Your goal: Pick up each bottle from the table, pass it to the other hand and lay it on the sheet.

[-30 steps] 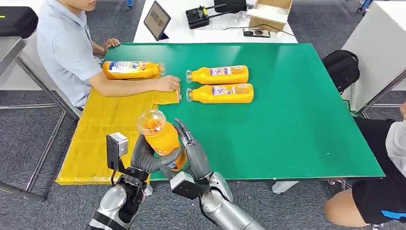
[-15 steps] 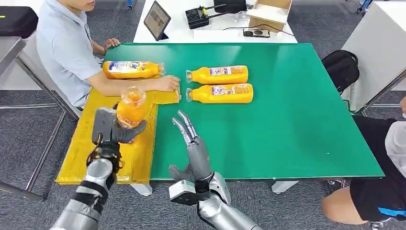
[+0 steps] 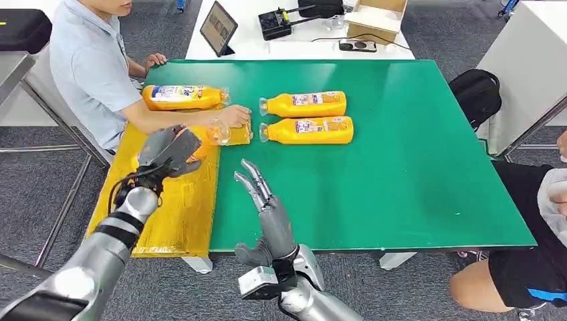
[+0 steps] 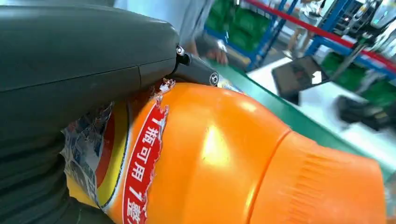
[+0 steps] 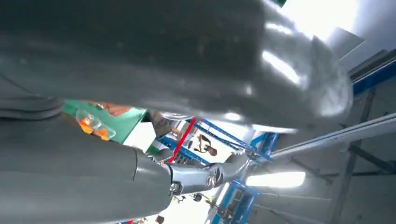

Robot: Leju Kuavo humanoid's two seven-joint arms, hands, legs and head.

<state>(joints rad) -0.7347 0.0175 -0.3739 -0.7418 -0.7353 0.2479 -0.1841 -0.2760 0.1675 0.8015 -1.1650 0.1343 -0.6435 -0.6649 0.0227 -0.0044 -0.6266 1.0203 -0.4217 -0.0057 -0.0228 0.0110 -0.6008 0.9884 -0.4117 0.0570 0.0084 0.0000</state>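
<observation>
The left hand grips an orange juice bottle over the yellow sheet, neck toward the person's hand. The right hand hovers beside the sheet, fingers spread, holding nothing. Laying-down step: lower and release, clear of 1 bottle lying there.

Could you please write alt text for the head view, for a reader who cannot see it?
The robot's left hand holds an orange bottle low over a yellow sheet on the left end of a green table; its right hand is open. Three bottles lie on the table, near a seated person.
</observation>
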